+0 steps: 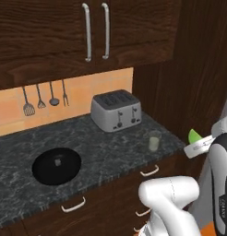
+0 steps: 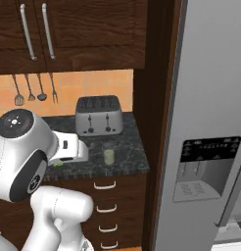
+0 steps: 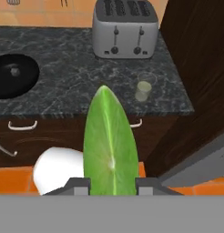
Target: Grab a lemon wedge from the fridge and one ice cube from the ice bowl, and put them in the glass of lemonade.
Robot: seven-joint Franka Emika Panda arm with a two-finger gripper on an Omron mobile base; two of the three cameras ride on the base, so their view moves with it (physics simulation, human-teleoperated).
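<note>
Both base views look forward and down from behind the claw (image 3: 112, 184), sharing toaster (image 1: 116, 110) and table (image 1: 101, 147); the hand view looks along it, close.

**No readable writing in view**

Nothing in these pictures can be read as words, numbers or a brand. The black dispenser panel (image 2: 209, 164) on the fridge (image 2: 210, 98) door carries a row of small pale marks along its top, too small and blurred to make out. The robot's dark arm link (image 1: 222, 184) bears a tiny light marking near its lower end, also illegible. The toaster (image 1: 116, 110) has levers and knobs on its front, with no legible lettering.
</note>
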